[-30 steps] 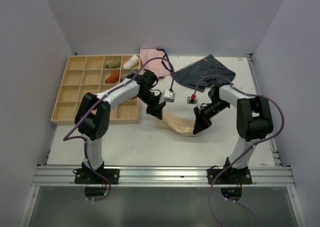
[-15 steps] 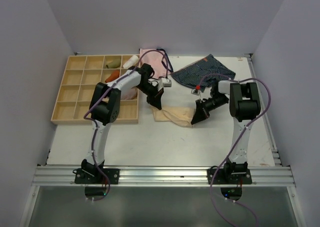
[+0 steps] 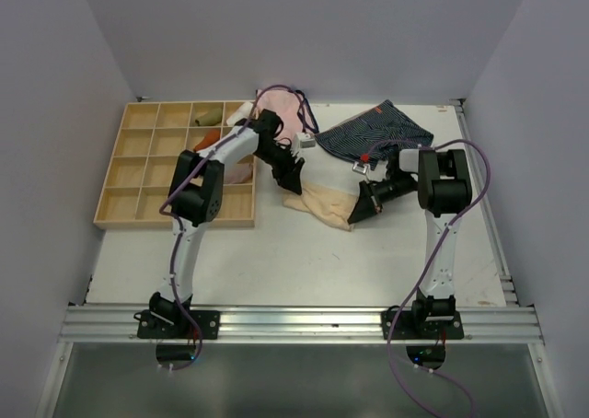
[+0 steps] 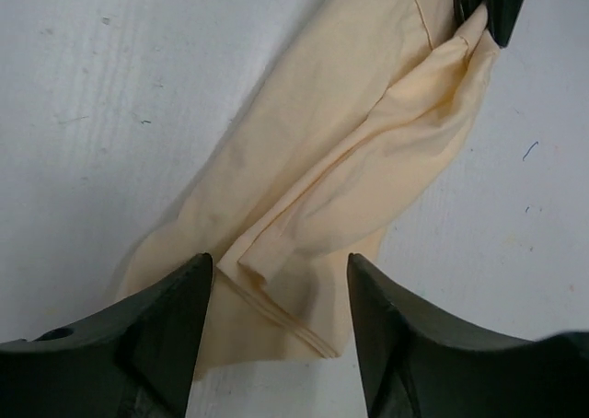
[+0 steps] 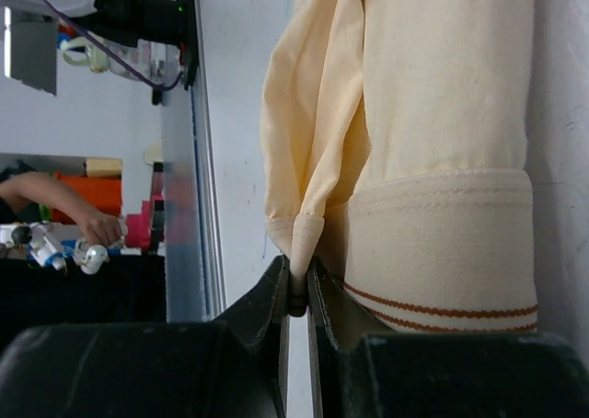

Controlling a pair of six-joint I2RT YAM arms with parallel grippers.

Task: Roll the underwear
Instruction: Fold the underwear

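Observation:
The pale peach underwear (image 3: 322,203) lies folded into a long band on the white table, between the two grippers. My left gripper (image 3: 293,184) stands open just over its left end. In the left wrist view the cloth (image 4: 368,142) lies flat below the spread fingers (image 4: 175,317), and nothing is pinched between them. My right gripper (image 3: 355,214) is shut on a fold at the right end. In the right wrist view that fold of the underwear (image 5: 442,114) is pinched between the closed tips of my right gripper (image 5: 296,294), beside the waistband.
A wooden compartment tray (image 3: 138,174) sits at the left with a few rolled items (image 3: 207,116) in its back cells. A pink pair (image 3: 281,110) and a navy striped pair (image 3: 377,133) lie behind the arms. Purple cables loop over both arms.
My left gripper has opened and let go of the underwear's left end. Both grippers moved toward the back of the table, and the cloth now lies flatter.

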